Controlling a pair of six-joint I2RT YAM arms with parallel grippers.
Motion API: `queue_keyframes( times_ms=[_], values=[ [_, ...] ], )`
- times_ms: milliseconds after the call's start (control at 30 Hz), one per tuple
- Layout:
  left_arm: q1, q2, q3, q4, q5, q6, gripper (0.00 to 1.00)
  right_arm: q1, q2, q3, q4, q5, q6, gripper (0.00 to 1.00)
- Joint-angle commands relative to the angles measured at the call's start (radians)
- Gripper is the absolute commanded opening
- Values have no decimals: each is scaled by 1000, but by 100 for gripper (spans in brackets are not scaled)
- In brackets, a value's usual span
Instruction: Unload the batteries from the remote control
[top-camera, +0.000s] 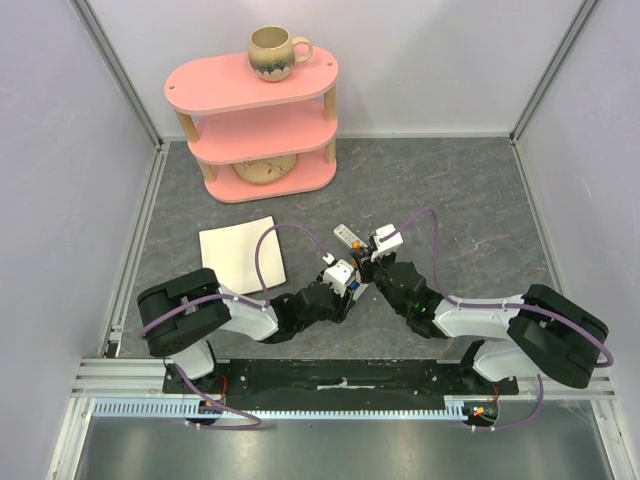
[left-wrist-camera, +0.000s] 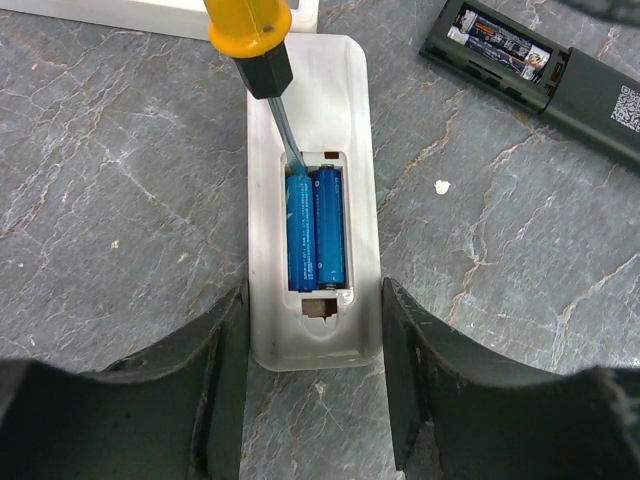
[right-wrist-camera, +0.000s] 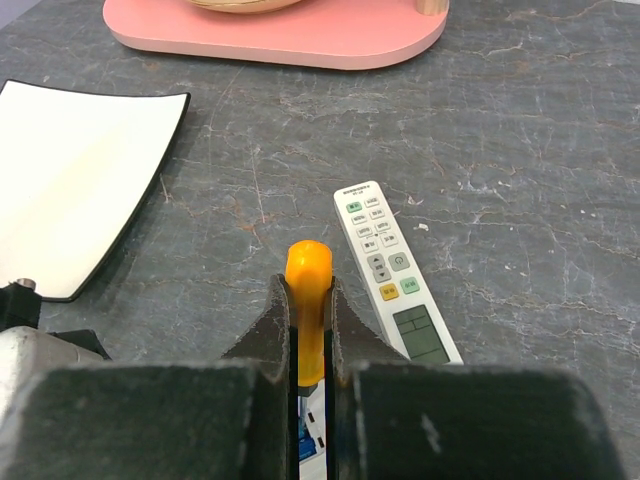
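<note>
In the left wrist view a white remote control (left-wrist-camera: 312, 100) lies back-up with its compartment open. Two blue batteries (left-wrist-camera: 316, 225) sit side by side inside it. My left gripper (left-wrist-camera: 315, 292) stands with a finger against each side of the remote's near end, gripping it. My right gripper (right-wrist-camera: 307, 290) is shut on the orange handle of a screwdriver (right-wrist-camera: 307, 262). The screwdriver's shaft (left-wrist-camera: 288, 130) slants down, with its tip at the far end of the left battery (left-wrist-camera: 299, 235). From above, both grippers (top-camera: 343, 280) (top-camera: 375, 262) meet mid-table.
A black remote (left-wrist-camera: 560, 75) with its compartment open lies to the right of the white one. A second white remote (right-wrist-camera: 390, 265) lies face-up just beyond. A white square mat (top-camera: 240, 255) lies to the left. A pink shelf (top-camera: 260, 120) with a mug (top-camera: 275, 50) stands at the back.
</note>
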Motion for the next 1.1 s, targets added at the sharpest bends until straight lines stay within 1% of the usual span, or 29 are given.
queue_keyframes(
  times_ms=[0, 167, 333, 467, 733, 867, 900, 967, 1000, 1067],
  values=[
    [-4, 93, -48, -281, 51, -44, 2, 22, 31, 15, -85, 43, -34, 0],
    [-4, 93, -46, -282, 51, -44, 2, 40, 42, 6, -94, 24, -16, 0],
    [-6, 73, -60, -276, 48, -50, 2, 46, 68, 23, -144, -21, 2, 0],
    [-4, 63, -67, -272, 44, -53, 2, 45, 63, -14, -123, -54, 99, 0],
    [-4, 56, -74, -266, 37, -61, 2, 25, 20, -84, -123, -87, 168, 0],
    [-4, 53, -77, -266, 37, -64, 2, -66, 30, -127, -47, -221, 245, 0],
    [-4, 53, -77, -266, 37, -65, 2, -84, 34, -144, -24, -291, 255, 0],
    [-1, 48, -80, -266, 36, -67, 2, -136, 39, -157, 21, -359, 295, 0],
    [-1, 48, -80, -264, 36, -68, 2, -152, 42, -161, 33, -426, 309, 0],
    [-1, 48, -81, -261, 36, -70, 2, -201, 46, -166, 70, -500, 350, 0]
  ],
)
